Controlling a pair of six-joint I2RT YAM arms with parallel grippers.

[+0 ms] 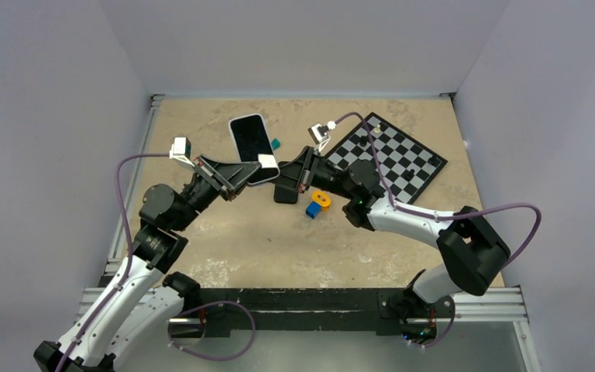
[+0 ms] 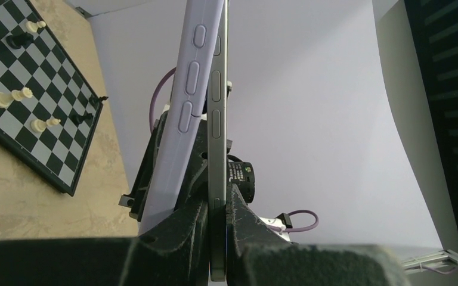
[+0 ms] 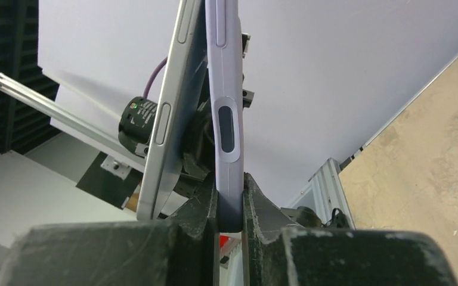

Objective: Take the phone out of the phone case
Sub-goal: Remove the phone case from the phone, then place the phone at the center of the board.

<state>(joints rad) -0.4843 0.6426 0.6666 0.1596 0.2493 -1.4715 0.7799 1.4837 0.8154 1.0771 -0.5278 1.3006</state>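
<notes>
The left arm [image 1: 159, 211] and right arm [image 1: 410, 218] bend inward, wrists nose to nose. The left gripper [image 2: 217, 208] pinches the phone [image 2: 218, 119] edge-on between its jaws. The right gripper [image 3: 229, 202] clamps the phone case [image 3: 225, 89], which splays off the phone above both jaws.

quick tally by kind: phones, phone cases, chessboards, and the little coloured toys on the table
phone: 2
phone case: 1
chessboard: 1
little toys: 3 (blue block, orange ring, teal piece)
total: 7
</notes>
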